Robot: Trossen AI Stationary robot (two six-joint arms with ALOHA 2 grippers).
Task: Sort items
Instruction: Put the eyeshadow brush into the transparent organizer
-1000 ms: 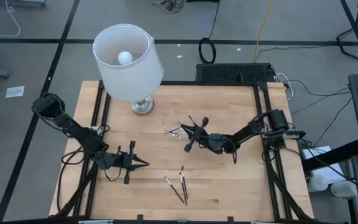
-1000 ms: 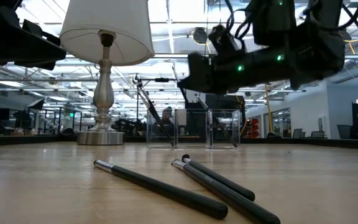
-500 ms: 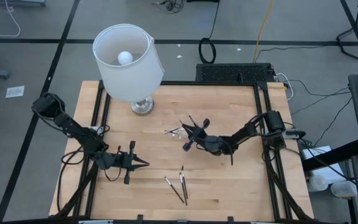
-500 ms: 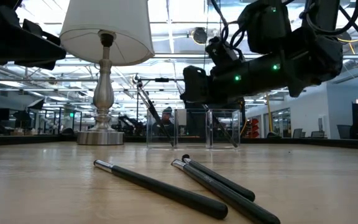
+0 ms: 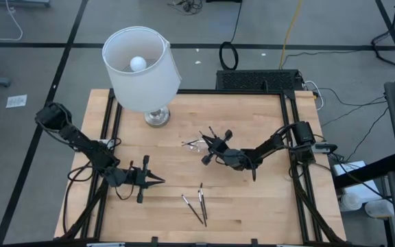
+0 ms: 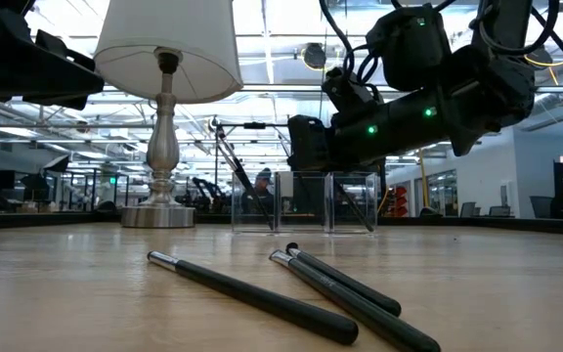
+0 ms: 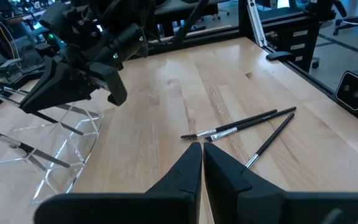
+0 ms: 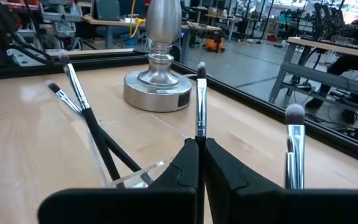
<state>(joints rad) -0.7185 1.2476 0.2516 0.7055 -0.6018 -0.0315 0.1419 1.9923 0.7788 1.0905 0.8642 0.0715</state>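
At the left of the wooden surface [image 5: 252,206], the left pincer [image 5: 158,180] hovers low over the boards with its fingers [image 7: 188,168] drawn almost together, only a thin slit between them, and nothing between them. It points toward the middle of the surface, where three makeup brushes [image 5: 197,201] lie loose near the front edge. From the left wrist view these three [image 7: 247,127] lie just ahead of the fingertips: two nearly parallel and touching, the third apart at a slant, and one ends in a small spiral brush head.

Behind the left arm, near the back edge, stands the lamp [image 5: 142,68] with its white shade and silver base [image 8: 157,87].

At mid-surface sits the clear plastic holder [image 5: 196,145], with several brushes leaning in its compartments; two dark handles [image 8: 95,134] cross inside one of them, their bristle tips up. In the low view the holder [image 6: 301,202] stands behind the three loose brushes [image 6: 301,288].

The right pincer [image 5: 210,150] hangs just beside the holder, on its right-hand side, its fingers [image 8: 194,165] closed. A slim brush [image 8: 200,106] stands upright right at the tips, with its silver ferrule and dark bristles above them; whether it is clamped there cannot be told. Another brush with a fuller head [image 8: 294,143] stands to one side of it.
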